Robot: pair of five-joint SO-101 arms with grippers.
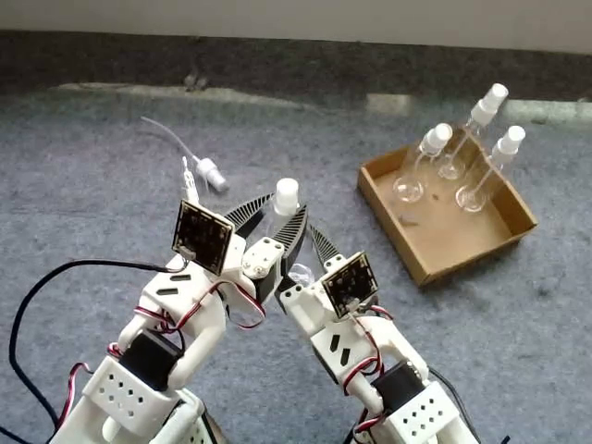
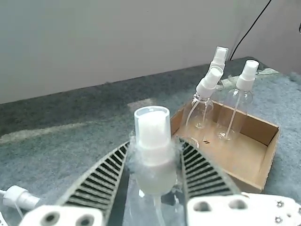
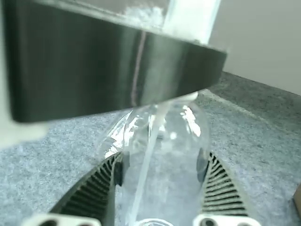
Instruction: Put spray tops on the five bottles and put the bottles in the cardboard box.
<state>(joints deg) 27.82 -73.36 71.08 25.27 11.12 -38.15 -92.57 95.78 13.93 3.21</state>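
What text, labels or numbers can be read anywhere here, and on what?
No text can be read.
Held bottle and its spray top: clear and white, no label.
Three bottles in the cardboard box: no label.
Dark speck on the box floor: too small to tell.
Black boards on the wrists: no legible print.

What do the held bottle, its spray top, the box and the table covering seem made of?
The bottle looks like clear glossy plastic; the tube shows through it. The spray top: white plastic, partly translucent. The box: matte brown cardboard. The table covering: grey mottled fabric, perhaps felt or carpet.
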